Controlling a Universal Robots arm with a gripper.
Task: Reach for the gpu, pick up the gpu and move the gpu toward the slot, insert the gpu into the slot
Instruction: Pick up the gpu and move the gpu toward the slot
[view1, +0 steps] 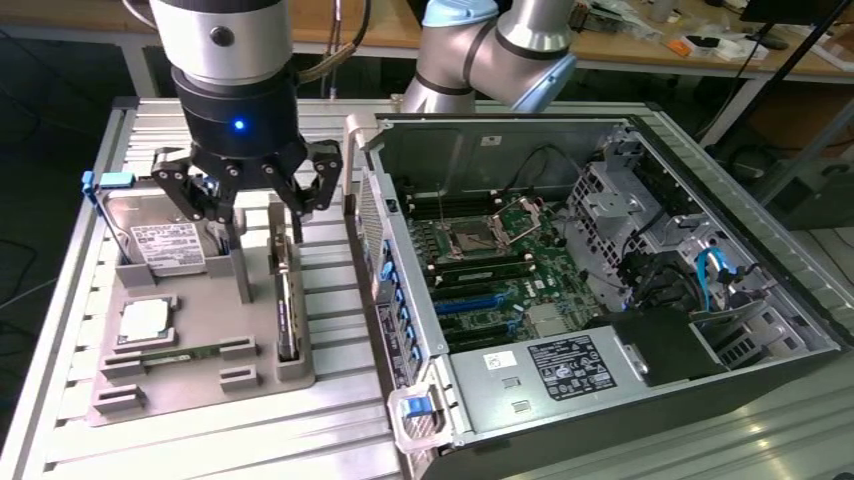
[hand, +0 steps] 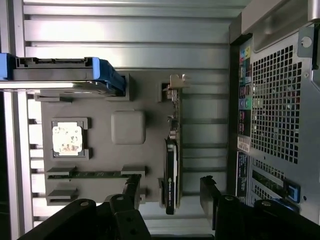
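Claw (view1: 254, 208) hangs with its jaws spread wide and nothing between them, poised over one end of the gpu (view1: 284, 300), which stands on edge in a groove of the grey holder tray (view1: 200, 345) on the slatted surface (view1: 334, 420). From the wrist view the fingers (hand: 134, 187) flank the card's line without touching it. The reach looks nearly complete, but no grasp is made, nothing is lifted, and the blue slot (view1: 467, 297) inside the open computer case (view1: 534, 400) has no card in it
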